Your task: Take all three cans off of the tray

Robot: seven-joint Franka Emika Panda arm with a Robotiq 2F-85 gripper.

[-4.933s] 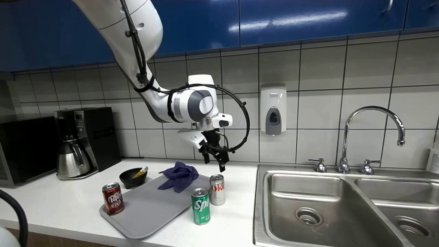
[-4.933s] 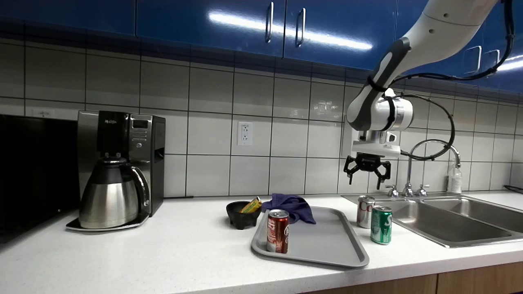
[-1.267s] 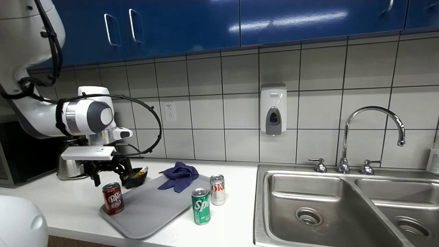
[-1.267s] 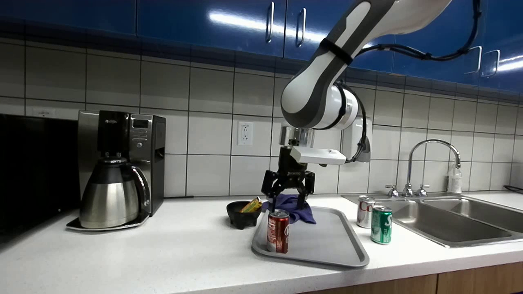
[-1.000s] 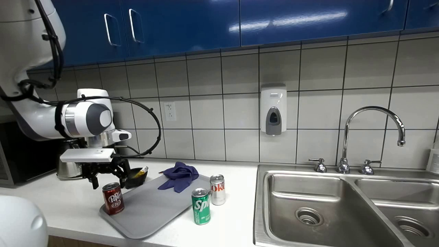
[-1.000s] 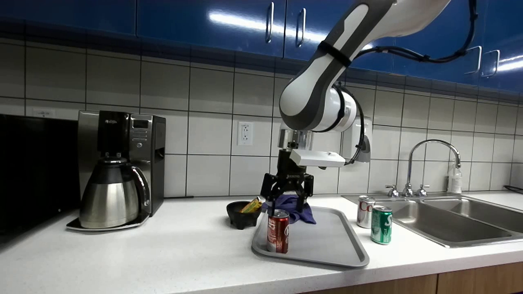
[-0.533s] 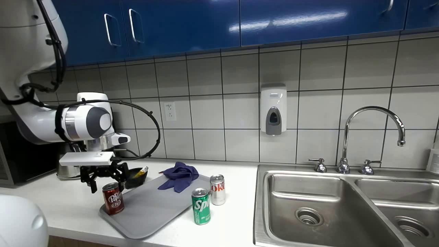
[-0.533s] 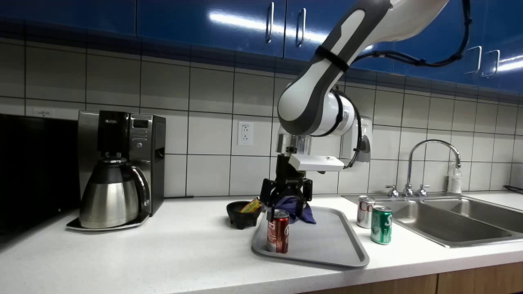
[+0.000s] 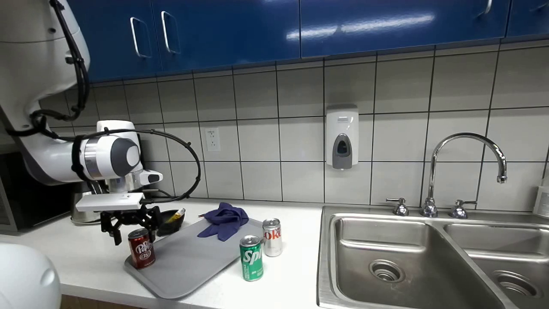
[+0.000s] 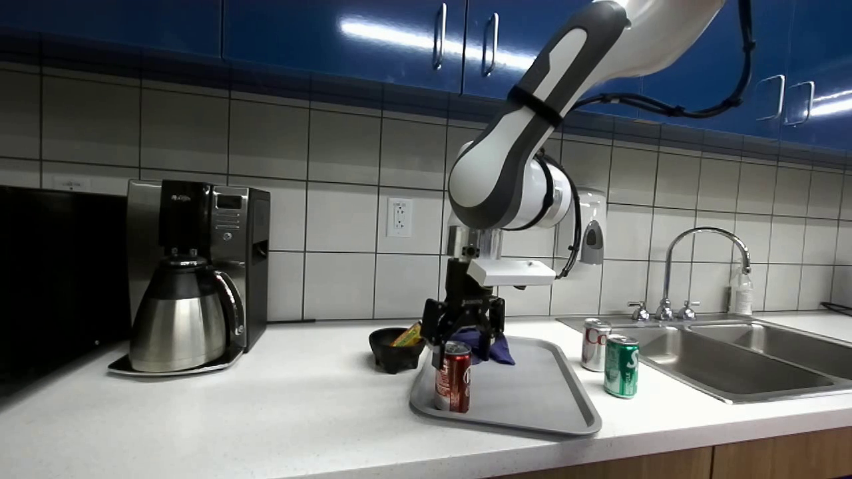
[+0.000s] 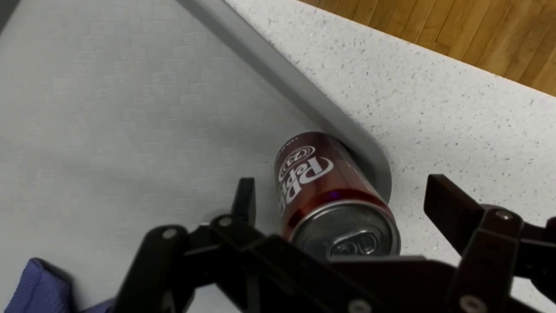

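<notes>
The dark red-brown can (image 9: 142, 254) stands upright in a corner of the grey tray (image 9: 193, 264); both also show in the other views (image 10: 452, 389). The green can (image 9: 251, 262) and the silver-white can (image 9: 272, 240) stand upright on the counter beside the tray, close together, in both exterior views. My gripper (image 9: 134, 238) is open and points down at the top of the red-brown can. In the wrist view the can (image 11: 319, 174) lies between the open fingers (image 11: 245, 198), with a gap on each side. The gripper body hides part of its lid.
A purple cloth (image 9: 225, 221) lies on the tray's far part. A dark bowl (image 10: 393, 352) with a yellow packet stands just behind the tray, near the gripper. A coffee maker (image 10: 193, 286) stands farther along the counter. A steel sink (image 9: 328, 257) with a faucet (image 9: 429, 189) lies beyond the green and silver cans.
My open gripper has moved from above the silver-white can to over the red-brown can. Over the last second it has come down around its top. The cans have not moved.
</notes>
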